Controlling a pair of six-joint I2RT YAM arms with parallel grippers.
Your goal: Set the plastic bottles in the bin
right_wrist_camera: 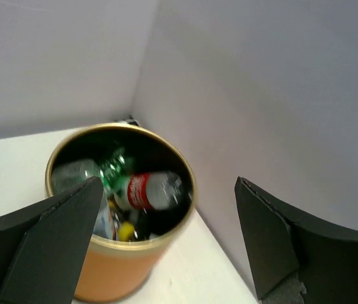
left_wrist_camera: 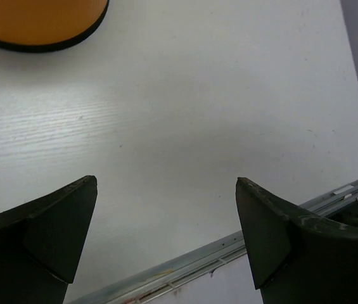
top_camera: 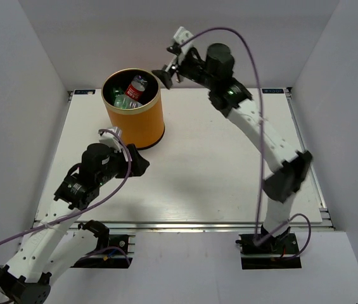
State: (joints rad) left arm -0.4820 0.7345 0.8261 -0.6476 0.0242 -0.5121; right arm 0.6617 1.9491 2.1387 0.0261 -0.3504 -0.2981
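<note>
The orange bin stands at the far left of the table and holds several bottles. A clear bottle with a red label lies on top, with a green bottle beside it. In the right wrist view the bin shows the red-labelled bottle, the green bottle and a yellow cap inside. My right gripper is open and empty, high just right of the bin's rim. My left gripper is open and empty, well above the table in front of the bin.
White walls close in the table on the left, back and right. The table's metal front edge runs just beyond my left fingers. The bin's base shows at the top left of the left wrist view.
</note>
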